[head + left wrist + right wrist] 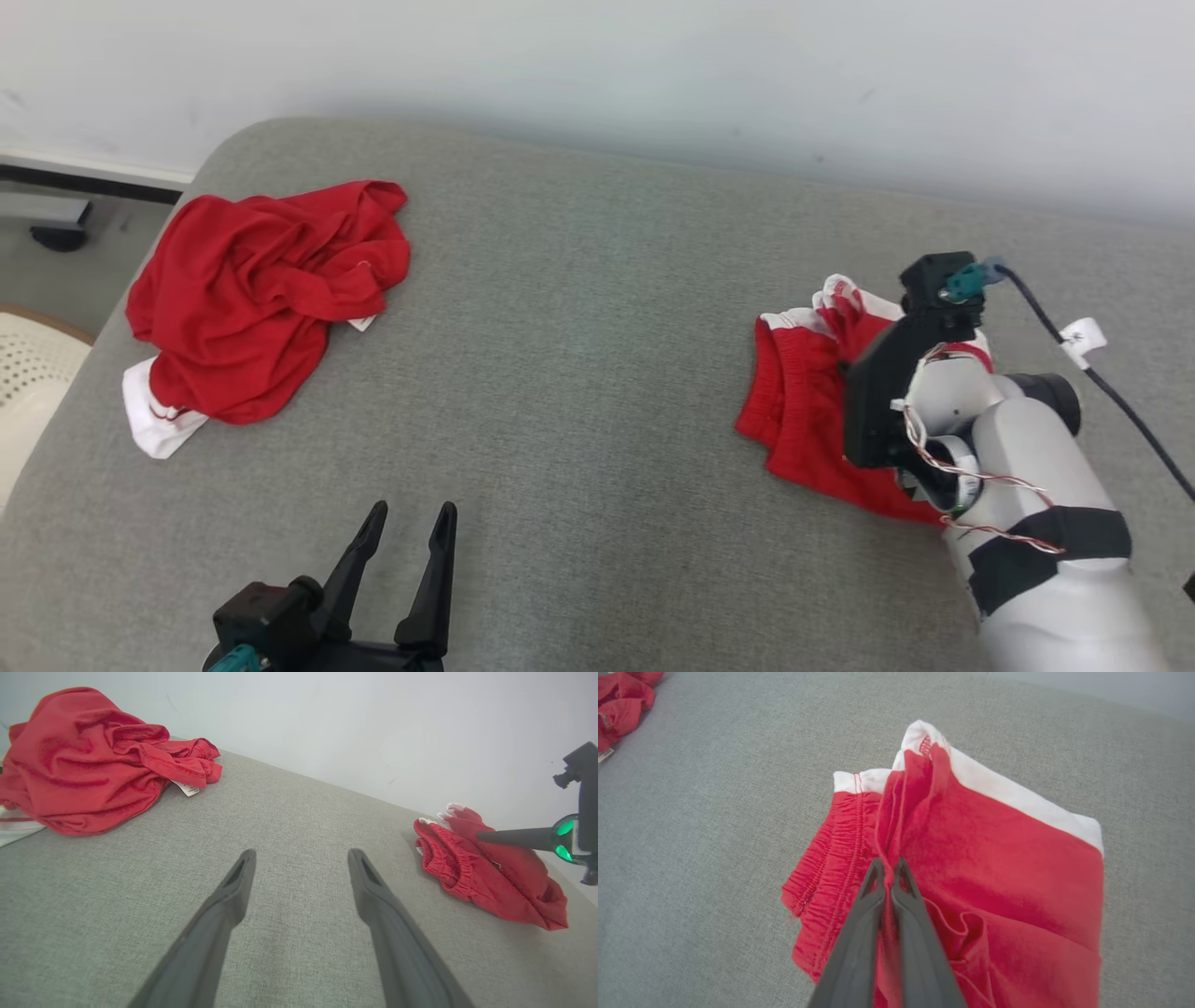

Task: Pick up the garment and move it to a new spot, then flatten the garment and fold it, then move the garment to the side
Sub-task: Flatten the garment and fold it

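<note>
shorts (994, 858): right side of cushion (597, 373) | right jaws pinching a cloth ridge near the waistband | left jaws spread, empty | light, limp, will sag; you'd best grip hems or waistband

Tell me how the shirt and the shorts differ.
The shirt is a larger crumpled heap; the shorts lie smaller and flatter. The shirt lies at the robot's left, untouched; the shorts, at its right, are pinched by the right gripper. Both are red with white trim.
</note>
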Tool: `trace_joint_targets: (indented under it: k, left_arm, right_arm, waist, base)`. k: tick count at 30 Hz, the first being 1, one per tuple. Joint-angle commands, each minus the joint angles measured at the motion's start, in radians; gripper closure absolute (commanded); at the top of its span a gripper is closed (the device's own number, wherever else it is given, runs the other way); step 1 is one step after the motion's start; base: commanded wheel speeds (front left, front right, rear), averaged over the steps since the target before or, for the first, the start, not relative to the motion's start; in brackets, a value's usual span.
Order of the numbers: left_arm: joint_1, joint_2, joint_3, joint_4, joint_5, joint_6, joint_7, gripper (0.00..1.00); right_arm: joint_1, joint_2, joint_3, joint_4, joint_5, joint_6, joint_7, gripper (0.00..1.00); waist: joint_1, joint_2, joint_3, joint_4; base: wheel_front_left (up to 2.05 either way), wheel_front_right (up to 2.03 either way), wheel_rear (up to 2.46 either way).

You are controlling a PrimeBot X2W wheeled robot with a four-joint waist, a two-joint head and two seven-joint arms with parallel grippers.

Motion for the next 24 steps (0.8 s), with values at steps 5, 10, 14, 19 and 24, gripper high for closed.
trace_joint_targets:
  k: [5,10,14,19,24]
  left_arm:
    - [-0.002,-0.007,0.003,0.010,-0.006,-0.006,-0.006,0.00]
    - [-0.004,-0.010,0.003,0.019,-0.006,-0.008,-0.009,0.00]
    - [0.012,-0.006,0.011,0.021,-0.010,0.000,-0.013,0.00]
    - [0.022,-0.008,0.013,0.012,-0.011,0.003,-0.015,0.00]
    - [0.013,-0.013,0.010,0.008,-0.011,-0.003,-0.016,0.00]
  right_arm:
    - [-0.041,0.029,0.031,0.076,-0.003,0.001,-0.042,1.00]
    - [-0.060,0.044,0.028,0.113,0.045,0.001,-0.086,0.00]
    - [-0.067,0.012,0.039,0.074,0.111,0.001,-0.139,0.00]
    - [-0.015,-0.082,-0.001,0.047,0.050,0.001,-0.194,0.00]
    - [0.036,-0.117,-0.035,0.073,-0.025,0.001,-0.221,1.00]
  waist:
    - [0.0000,0.0000,0.007,0.032]
    - [0.0000,0.0000,0.002,0.036]
    - [0.0000,0.0000,-0.017,0.018]
    - [0.0000,0.0000,-0.026,-0.011]
    - [0.0000,0.0000,-0.010,-0.022]
  base:
    - [0.00,0.00,0.00]
    - [0.00,0.00,0.00]
    - [0.00,0.00,0.00]
    - [0.00,0.00,0.00]
    - [0.00,0.00,0.00]
